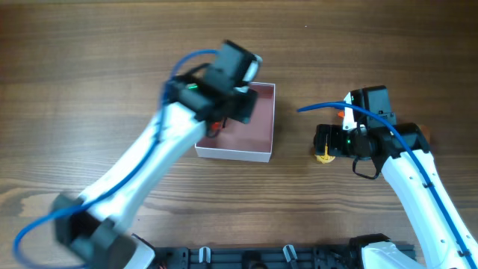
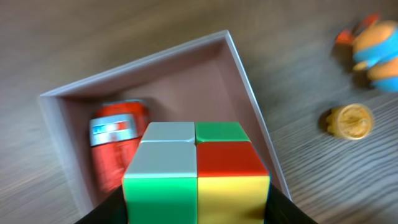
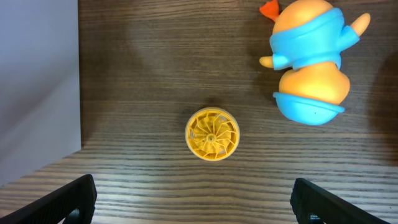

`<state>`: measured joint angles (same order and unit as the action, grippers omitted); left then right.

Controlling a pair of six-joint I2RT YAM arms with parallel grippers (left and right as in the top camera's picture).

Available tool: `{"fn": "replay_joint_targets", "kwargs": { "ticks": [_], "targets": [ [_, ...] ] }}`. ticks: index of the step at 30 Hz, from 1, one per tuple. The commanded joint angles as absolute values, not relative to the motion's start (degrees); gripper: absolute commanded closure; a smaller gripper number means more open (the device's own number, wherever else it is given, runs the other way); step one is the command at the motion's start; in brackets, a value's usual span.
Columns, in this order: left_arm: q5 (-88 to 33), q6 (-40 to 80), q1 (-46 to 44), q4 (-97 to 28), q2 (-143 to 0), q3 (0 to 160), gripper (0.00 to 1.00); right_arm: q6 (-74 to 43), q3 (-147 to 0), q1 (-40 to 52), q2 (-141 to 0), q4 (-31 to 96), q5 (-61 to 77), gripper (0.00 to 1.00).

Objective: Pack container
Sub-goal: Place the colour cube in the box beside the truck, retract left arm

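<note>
**Brown wood-grain tabletop (image 1: 89,60) filling every view, the container (image 1: 231,155) near its middle.**

We see the left jaws closed on a glossy plastic cube (image 2: 196,168) with grey, green, red and yellow squares, held over the container. The container is a square, shallow box, matt dusty pink inside with thin white walls. A red can (image 2: 115,149) with a silver band, blurred, lies on the container's floor near one wall. The right jaws stand wide open above the bare wood to the container's right. Their dark tips are on either side of a small round yellow wheel (image 3: 212,134) with fine ribs, and they do not touch it. Just beyond the wheel lies a smooth, rounded orange-and-blue toy (image 3: 311,59).
</note>
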<state>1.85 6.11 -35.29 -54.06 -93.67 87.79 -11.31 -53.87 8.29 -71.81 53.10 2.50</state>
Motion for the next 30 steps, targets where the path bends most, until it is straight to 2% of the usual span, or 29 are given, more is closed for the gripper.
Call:
{"fn": "replay_joint_targets", "kwargs": {
  "ticks": [1,2,5,6,8,9,11,13,20,22,24,28,30],
  "targets": [
    [2.2,8.2,-37.2,-50.1,-106.5,86.4,0.85,-11.6,-55.0,8.2,-72.2,53.6,1.3,0.00],
    [3.4,8.1,-36.5,-48.6,-112.0,86.4,0.81,-11.6,-55.0,8.2,-72.2,53.6,1.3,0.00],
    [7.0,8.1,-35.4,-48.7,-115.0,86.4,0.78,-11.6,-55.0,8.2,-72.2,53.6,1.3,0.00],
    [9.4,8.1,-34.5,-48.6,-115.5,86.4,0.58,-11.6,-55.0,8.2,-72.2,53.6,1.3,0.00],
    [12.3,7.7,-33.3,-47.4,-115.5,86.4,0.47,-11.6,-55.0,8.2,-72.2,53.6,1.3,0.00],
    [13.0,7.7,-32.7,-46.7,-115.5,86.4,0.36,-11.6,-55.0,8.2,-72.2,53.6,1.3,0.00],
    [13.0,7.7,-31.7,-45.5,-115.5,86.4,0.33,-11.6,-55.0,8.2,-72.2,53.6,1.3,0.00],
    [12.9,7.7,-31.5,-44.4,-115.5,86.4,0.19,-11.6,-55.0,8.2,-72.2,53.6,1.3,0.00],
    [13.0,7.7,-34.3,-43.9,-113.1,87.5,0.18,-11.6,-55.0,8.2,-72.2,53.6,1.3,0.00],
    [13.0,7.8,-35.6,-45.0,-108.1,88.6,0.00,-11.6,-55.0,8.2,-72.2,53.6,1.3,0.00],
    [13.0,8.6,-35.2,-48.6,-101.4,88.6,0.00,-12.6,-55.1,8.2,-72.1,53.0,1.7,0.00],
    [13.6,12.9,-28.3,-56.6,-88.3,88.6,0.00,-12.2,-58.0,8.5,-69.6,51.8,5.8,0.00],
    [12.7,15.8,-20.3,-59.6,-82.7,88.6,0.00,-9.9,-62.7,10.0,-67.4,51.8,6.0,0.00]
  ]
}}
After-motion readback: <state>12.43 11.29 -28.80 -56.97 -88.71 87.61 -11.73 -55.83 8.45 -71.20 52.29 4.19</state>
